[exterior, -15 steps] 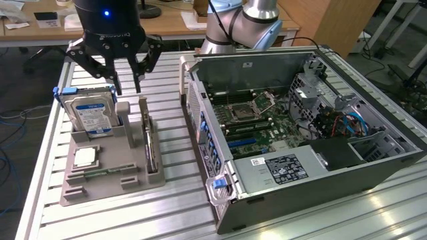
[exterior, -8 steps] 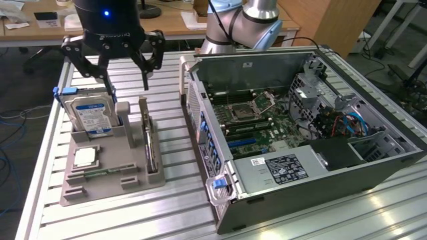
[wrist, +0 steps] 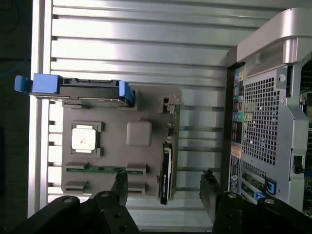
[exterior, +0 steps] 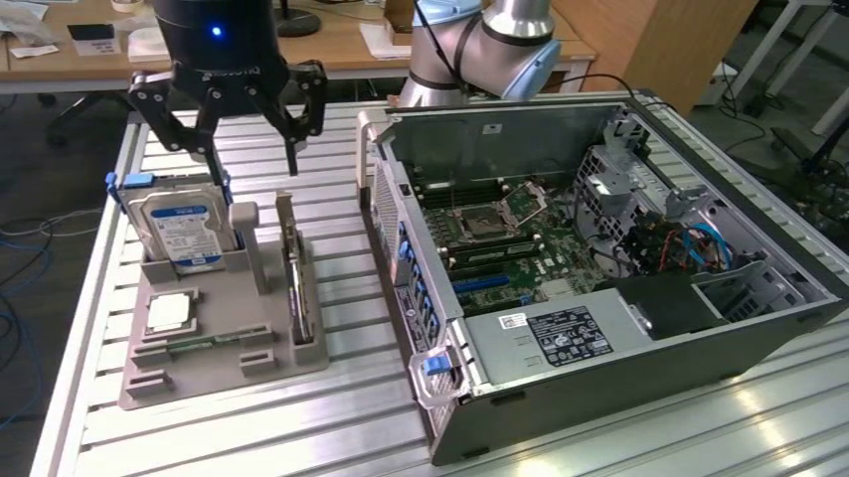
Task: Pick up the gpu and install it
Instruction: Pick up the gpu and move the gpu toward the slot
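The gpu [exterior: 300, 290] stands on its long edge in a slot of the grey holder tray [exterior: 253, 363], on the side nearest the computer case. From above it shows as a thin dark strip [wrist: 165, 176] with a silver bracket end. My gripper [exterior: 253, 159] hangs well above the gpu, open, with nothing between its fingers. In the wrist view the gripper [wrist: 165, 189] has its two black fingertips [wrist: 120, 187] spread on either side of the gpu's line, far above it.
The tray [wrist: 112, 151] also holds an upright hard drive [exterior: 186, 231] in a blue caddy, a square CPU chip [exterior: 170, 313] and a RAM stick [wrist: 100, 169]. The open computer case [exterior: 743, 338] lies at the exterior view's right, motherboard [exterior: 498, 229] exposed. The table [exterior: 332, 417] is slatted aluminium.
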Motion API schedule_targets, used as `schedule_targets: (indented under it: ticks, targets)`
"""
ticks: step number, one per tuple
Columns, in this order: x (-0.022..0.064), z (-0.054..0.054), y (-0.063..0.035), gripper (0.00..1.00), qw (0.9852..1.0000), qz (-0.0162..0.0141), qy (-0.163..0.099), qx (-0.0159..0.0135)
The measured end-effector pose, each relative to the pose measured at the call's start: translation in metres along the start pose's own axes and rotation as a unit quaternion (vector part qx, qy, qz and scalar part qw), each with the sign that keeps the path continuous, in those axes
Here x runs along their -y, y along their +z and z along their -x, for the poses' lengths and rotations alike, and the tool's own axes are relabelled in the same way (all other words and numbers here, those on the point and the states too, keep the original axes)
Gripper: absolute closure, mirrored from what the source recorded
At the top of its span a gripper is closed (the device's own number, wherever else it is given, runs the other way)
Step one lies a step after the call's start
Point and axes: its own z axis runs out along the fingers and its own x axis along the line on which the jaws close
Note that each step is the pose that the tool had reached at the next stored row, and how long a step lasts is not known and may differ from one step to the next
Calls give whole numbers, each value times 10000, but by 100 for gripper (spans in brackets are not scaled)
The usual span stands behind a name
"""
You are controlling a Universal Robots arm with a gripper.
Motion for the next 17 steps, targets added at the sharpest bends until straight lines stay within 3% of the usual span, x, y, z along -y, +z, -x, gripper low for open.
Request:
schedule_targets:
  ticks: [2,8,13,17]
  targets:
    - [1,2,13,29,10000,-16,5,-1]
    - [4,2,71,29,9999,-100,8,-1]
    - [8,0,152,29,9999,-108,22,7]
    - [33,-3,213,29,9999,-110,32,33]
